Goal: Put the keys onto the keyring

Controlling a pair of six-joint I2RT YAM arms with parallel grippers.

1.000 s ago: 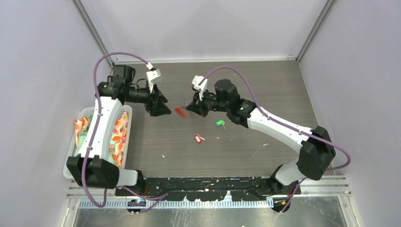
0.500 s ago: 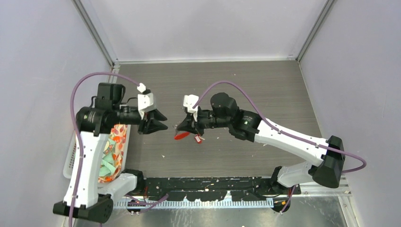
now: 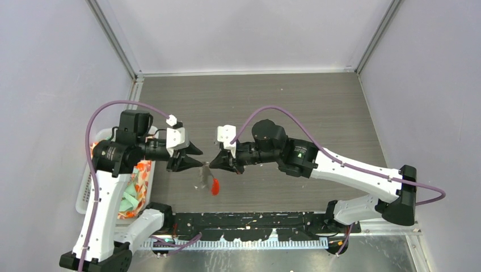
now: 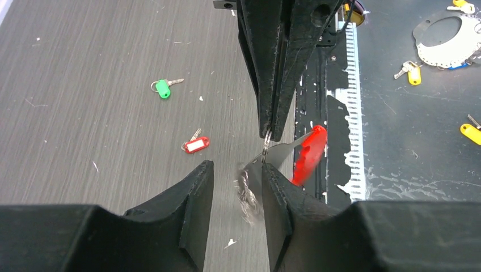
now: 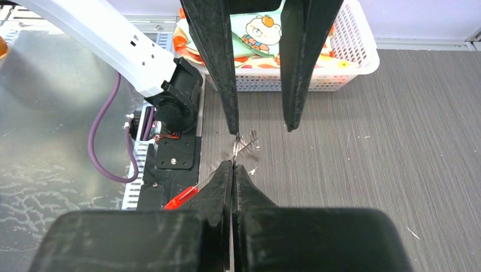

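The table [image 3: 317, 102] lay below both pincers. A white basket [image 5: 363, 56] of patterned cloth sat behind the left pincer, out of the work. The right pincer [image 5: 232, 165] was pressed together on the top of the keyring [image 4: 248, 191], so the silver loop and its red strip [image 4: 306, 154] dangled beneath its tips, probably to present the loop. The left pincer [image 4: 237, 167] faced it, fingers apart, the loop hanging in their gap close to one finger, seemingly ready for a steadying second grip. The green-tagged key [image 4: 163, 88] and the red-and-white-tagged key [image 4: 196, 145] lay on the table, well apart from both pincers, not yet threaded.
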